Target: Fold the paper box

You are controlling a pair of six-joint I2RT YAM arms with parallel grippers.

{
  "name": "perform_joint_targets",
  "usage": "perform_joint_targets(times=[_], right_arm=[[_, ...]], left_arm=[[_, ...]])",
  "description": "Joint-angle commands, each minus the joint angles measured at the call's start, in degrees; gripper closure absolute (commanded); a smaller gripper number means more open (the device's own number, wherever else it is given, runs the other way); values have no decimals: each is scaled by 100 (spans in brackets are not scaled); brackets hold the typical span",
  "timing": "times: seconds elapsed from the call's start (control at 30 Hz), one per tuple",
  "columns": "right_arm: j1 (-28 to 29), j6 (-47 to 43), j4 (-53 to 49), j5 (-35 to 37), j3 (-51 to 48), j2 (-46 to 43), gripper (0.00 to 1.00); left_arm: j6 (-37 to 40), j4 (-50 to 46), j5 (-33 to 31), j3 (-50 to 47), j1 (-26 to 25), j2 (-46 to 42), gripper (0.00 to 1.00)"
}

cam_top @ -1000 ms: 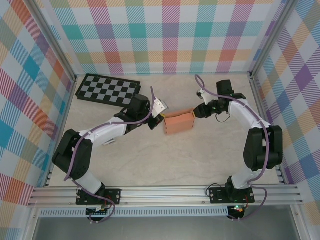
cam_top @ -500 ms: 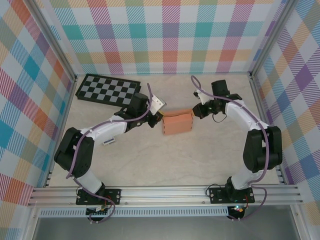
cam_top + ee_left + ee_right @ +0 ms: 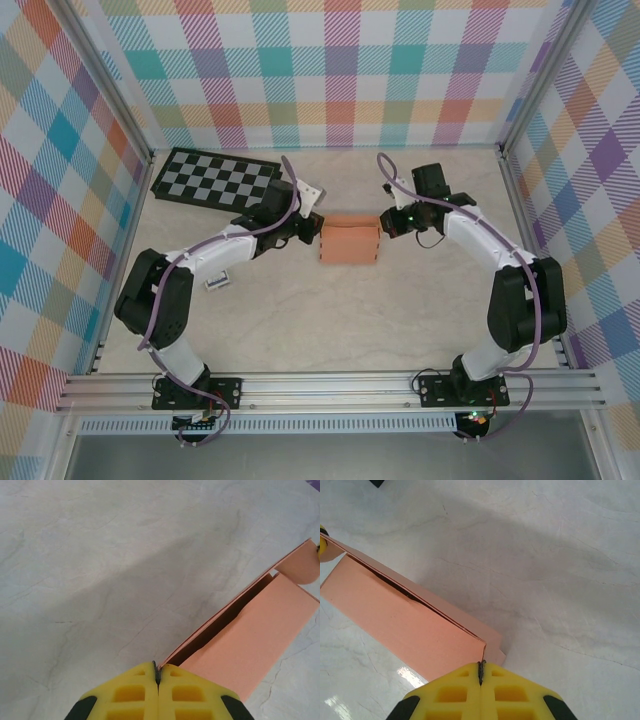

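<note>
Bare table point(image 3: 350, 320) lies open before the paper box point(image 3: 348, 243); the checkerboard point(image 3: 213, 180) blocks the back-left corner.

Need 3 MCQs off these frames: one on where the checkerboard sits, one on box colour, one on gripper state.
1. Where is the checkerboard relative to the paper box?
A. To its left, nearer the back wall
B. Lying on top of it
C. To its right, by the arm bases

2. What colour is the paper box?
A. Blue
B. Salmon-orange
C. White

3. How do the left gripper and right gripper stand?
A. Both wide open
B. Left open, right shut
C. Both shut, one at each end of the box

Answers:
1 A: the top view shows the board at the far left of the table, apart from the box.
2 B: the card reads salmon-orange in all three views.
3 C: each wrist view shows its gripper closed with no gap, right at a box end.
</note>
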Motion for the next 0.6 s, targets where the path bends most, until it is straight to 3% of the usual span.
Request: perform_joint_targets(times=[0.0,0.57], right_arm=[[225,614,252,33,-84,-143,97],[732,1496,781,1086,-363,-457,100]], left_arm=[[-587,123,-151,294,-182,37,100],[-2450,206,-1427,-23,-468,35,100]])
